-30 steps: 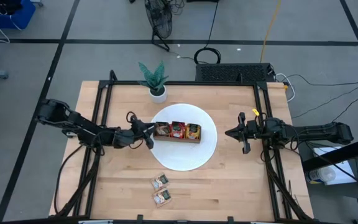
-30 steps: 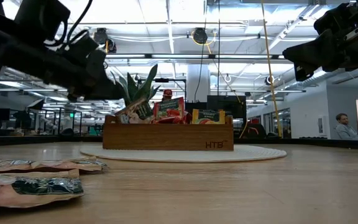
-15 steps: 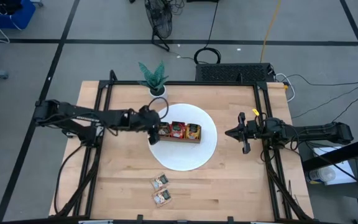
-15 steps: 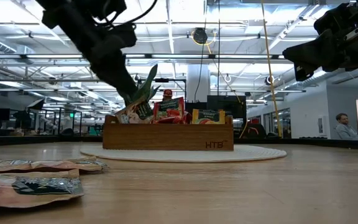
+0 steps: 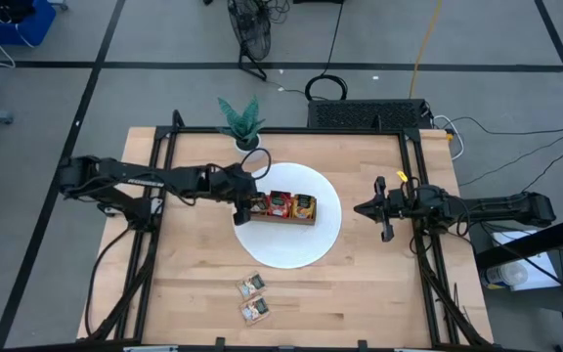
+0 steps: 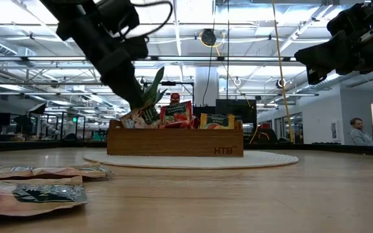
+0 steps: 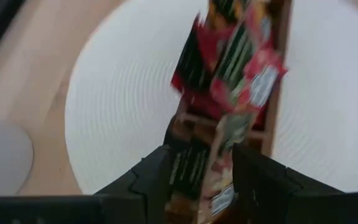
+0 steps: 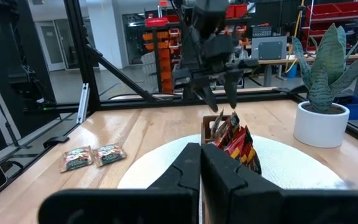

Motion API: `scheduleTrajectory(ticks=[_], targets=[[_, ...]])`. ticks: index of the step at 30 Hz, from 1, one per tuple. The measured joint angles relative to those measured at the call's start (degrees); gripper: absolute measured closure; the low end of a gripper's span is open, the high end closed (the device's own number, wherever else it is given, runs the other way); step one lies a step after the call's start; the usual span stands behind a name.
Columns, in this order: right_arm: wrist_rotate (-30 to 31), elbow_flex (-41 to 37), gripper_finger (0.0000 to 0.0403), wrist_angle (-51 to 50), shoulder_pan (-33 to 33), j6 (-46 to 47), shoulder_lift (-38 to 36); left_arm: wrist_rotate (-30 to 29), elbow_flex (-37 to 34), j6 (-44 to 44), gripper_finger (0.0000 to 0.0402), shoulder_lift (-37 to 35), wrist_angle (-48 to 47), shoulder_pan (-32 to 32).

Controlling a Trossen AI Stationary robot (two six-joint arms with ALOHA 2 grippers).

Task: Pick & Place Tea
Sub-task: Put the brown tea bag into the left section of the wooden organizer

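A brown wooden tray (image 5: 280,205) with three compartments stands on a white round mat (image 5: 311,244). Beige, red and orange-yellow tea sachets stand upright in it. Two more beige sachets (image 5: 252,285) (image 5: 255,310) lie flat near the table's near edge. My left gripper (image 5: 250,203) hangs over the tray's left compartment, open and pointing down. In the left wrist view its fingers (image 7: 160,171) stand on either side of the beige sachets (image 7: 219,155). My right gripper (image 5: 381,210) waits shut above the table's right side. My left gripper (image 8: 219,102) comes from above with its open fingers on either side of the upper edges of the beige sachets in the tray's left compartment (image 6: 138,116). Whether the fingers touch them, I cannot tell.
A potted plant (image 5: 242,125) stands near the far edge, just behind the tray and the left arm. Bare wood lies between the mat and the two loose sachets (image 8: 76,157). A person sits in the room beyond the table (image 6: 357,129).
My left gripper has tipped to point down and moved right from beside the tray's left end to stand over the tray's left compartment. The sachets and the tray have stayed where they were.
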Motion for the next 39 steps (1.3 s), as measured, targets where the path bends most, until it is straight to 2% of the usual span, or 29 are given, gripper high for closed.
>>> scheduleTrajectory(ticks=[3,8,23,27,34,39], targets=[[0.0,0.0,0.0399,-0.05,-0.01,0.02,0.0,0.53,-0.02,0.37,0.0224,1.7,0.44,0.59],[0.0,0.0,0.0399,0.0,0.0,0.02,0.0,5.32,-0.02,0.87,0.0224,3.53,2.38,1.32],[0.0,0.0,0.0399,0.06,-0.01,0.01,0.0,10.72,-0.02,1.55,0.023,3.61,4.59,2.06],[0.0,0.0,0.0399,0.07,-0.02,0.01,0.0,10.73,-0.02,1.63,0.0268,3.61,5.27,2.06],[0.0,0.0,0.0399,0.07,-0.01,0.01,-0.01,10.72,-0.02,1.49,0.0389,3.61,6.31,2.06],[0.0,0.0,0.0399,0.06,-0.01,0.02,-0.01,7.3,-0.02,0.14,0.0397,2.98,6.81,1.48]])
